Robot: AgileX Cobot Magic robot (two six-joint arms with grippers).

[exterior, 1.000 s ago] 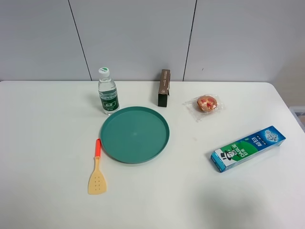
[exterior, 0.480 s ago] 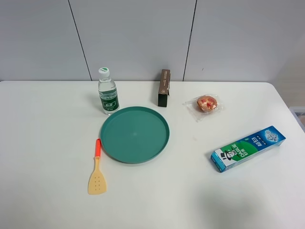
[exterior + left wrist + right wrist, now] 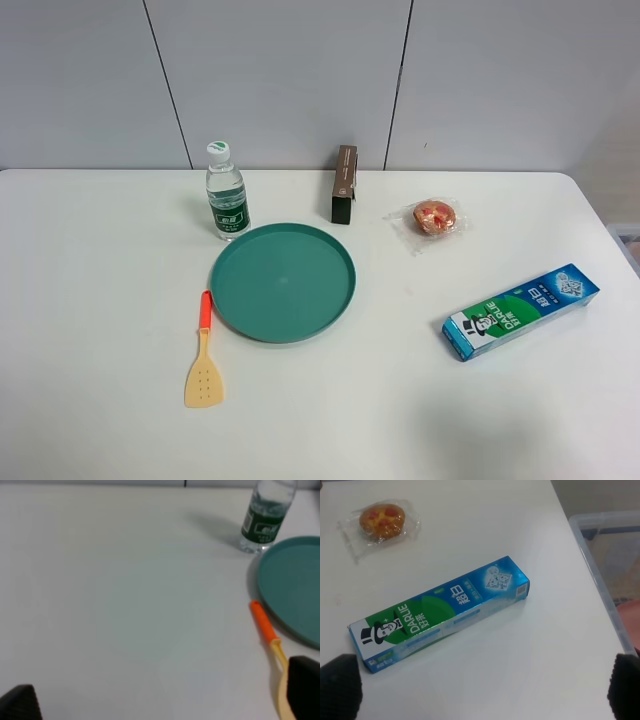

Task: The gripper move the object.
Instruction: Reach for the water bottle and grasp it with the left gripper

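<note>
Exterior high: bottle (image 3: pixel 227 205) (capped) beside plate (image 3: pixel 283 282)

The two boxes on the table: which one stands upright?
Neither: the brown box behind the green plate lies on its side; the blue-green toothpaste box lies flat.

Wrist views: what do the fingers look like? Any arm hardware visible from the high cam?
Only the tips show. Left fingers: matte black, blocky, no markings. Right fingers: black, rounded, blurred. No cables, housing or arms appear in any view.
</note>
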